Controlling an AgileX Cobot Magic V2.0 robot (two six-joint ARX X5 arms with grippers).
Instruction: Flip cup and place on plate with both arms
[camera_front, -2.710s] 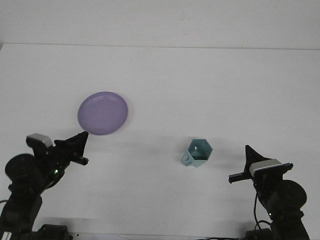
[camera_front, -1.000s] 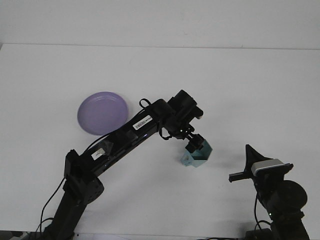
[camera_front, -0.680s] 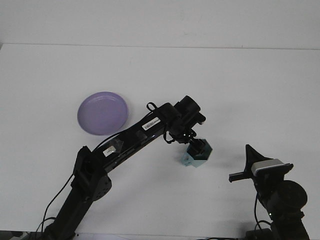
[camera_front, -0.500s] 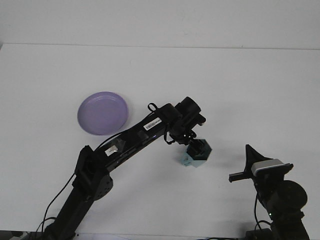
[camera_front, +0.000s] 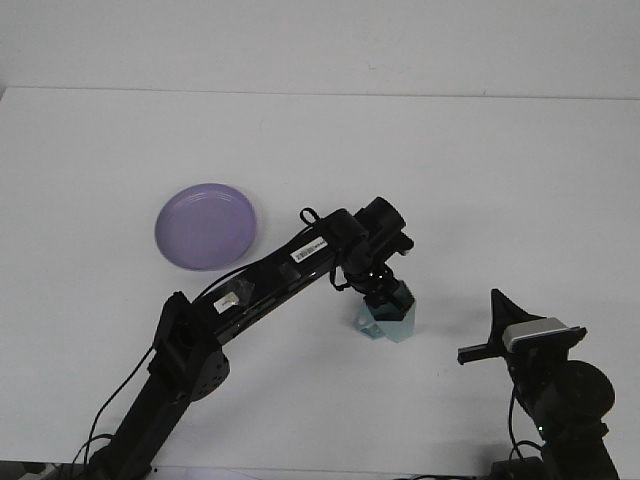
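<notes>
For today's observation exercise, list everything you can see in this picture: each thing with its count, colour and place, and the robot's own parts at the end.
plate: one, purple, on the table left of centre, nothing on it.
cup: one, pale teal with a small handle, on the table right of centre, partly covered by the left gripper.
table: one, white, filling most of the view.
wall: one strip, white, along the top edge behind the table.
left arm: one, black, stretched from the lower left towards the middle.
left gripper: one, black, at the cup.
right arm: one, black, folded at the lower right corner.
right gripper: one, black with a grey block, apart from the cup.
</notes>
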